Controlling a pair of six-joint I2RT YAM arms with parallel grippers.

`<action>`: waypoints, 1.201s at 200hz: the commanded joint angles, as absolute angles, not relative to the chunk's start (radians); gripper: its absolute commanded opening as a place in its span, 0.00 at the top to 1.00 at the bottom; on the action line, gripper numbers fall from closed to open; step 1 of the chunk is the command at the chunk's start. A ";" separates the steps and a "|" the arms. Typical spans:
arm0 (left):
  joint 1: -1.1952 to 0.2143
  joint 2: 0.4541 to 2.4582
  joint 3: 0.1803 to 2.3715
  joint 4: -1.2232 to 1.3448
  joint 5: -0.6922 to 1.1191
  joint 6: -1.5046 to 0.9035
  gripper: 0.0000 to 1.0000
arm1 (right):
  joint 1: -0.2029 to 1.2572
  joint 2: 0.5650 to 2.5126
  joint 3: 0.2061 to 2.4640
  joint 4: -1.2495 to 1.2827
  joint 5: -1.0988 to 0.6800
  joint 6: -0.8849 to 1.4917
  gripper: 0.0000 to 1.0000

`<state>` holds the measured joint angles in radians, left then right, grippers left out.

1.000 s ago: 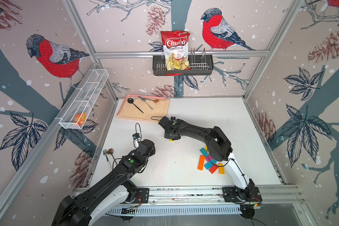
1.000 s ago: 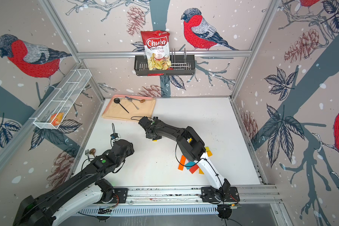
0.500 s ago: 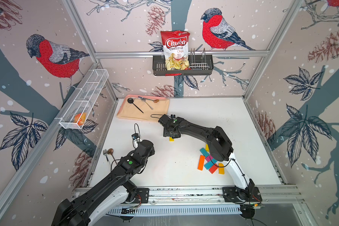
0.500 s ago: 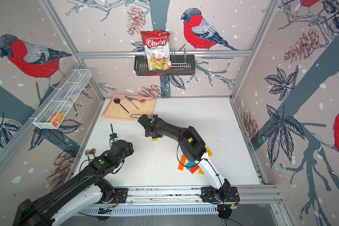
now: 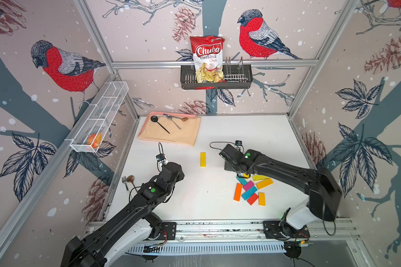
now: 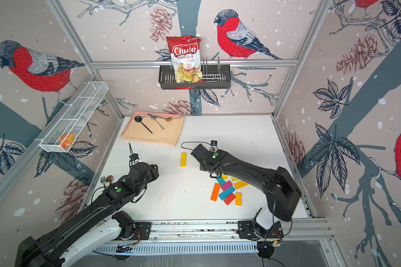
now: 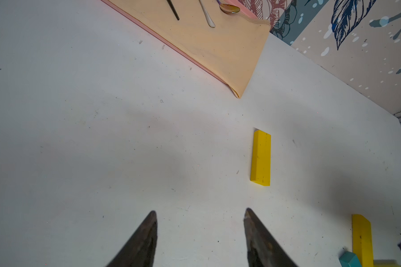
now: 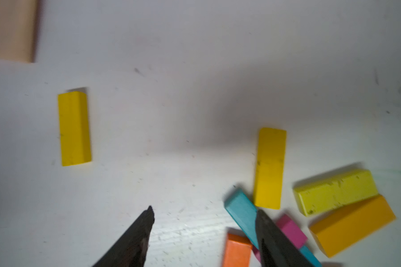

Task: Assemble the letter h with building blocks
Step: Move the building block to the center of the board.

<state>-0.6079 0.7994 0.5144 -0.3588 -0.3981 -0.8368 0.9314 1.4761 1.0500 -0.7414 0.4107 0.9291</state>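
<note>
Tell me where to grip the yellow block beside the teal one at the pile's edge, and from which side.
Grip the yellow block across its long sides, at the half away from the teal block, from above. It lies flat, both long sides bare there; its other end meets the teal.

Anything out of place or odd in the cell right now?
Yes: a small metal fork and a brown-headed utensil lie just inside the white table's left edge, beside the wall, while the other cutlery sits on the beige cloth. The coloured planks are a loose jumble, some overlapping; one yellow plank lies alone, straight.
</note>
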 commanded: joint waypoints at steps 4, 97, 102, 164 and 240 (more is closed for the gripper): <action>-0.607 0.813 0.528 -0.351 -0.397 -0.808 0.41 | 0.906 1.306 0.863 -0.764 0.411 1.044 0.31; -0.598 0.831 0.498 -0.341 -0.377 -0.850 0.42 | 0.719 1.302 0.730 -0.507 0.102 0.747 0.43; -0.596 0.831 0.496 -0.341 -0.375 -0.853 0.42 | 0.721 1.316 0.730 -0.499 0.089 0.740 0.43; -0.586 0.839 0.500 -0.330 -0.356 -0.862 0.42 | 0.746 1.463 0.733 -0.453 0.098 0.717 0.45; -0.574 0.835 0.498 -0.330 -0.344 -0.863 0.42 | 0.754 1.569 0.780 -0.453 0.151 0.679 0.65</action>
<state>-0.5789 0.8387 0.4961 -0.3435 -0.3435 -0.8639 0.7460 1.5475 0.7704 -0.4267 0.1501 0.7006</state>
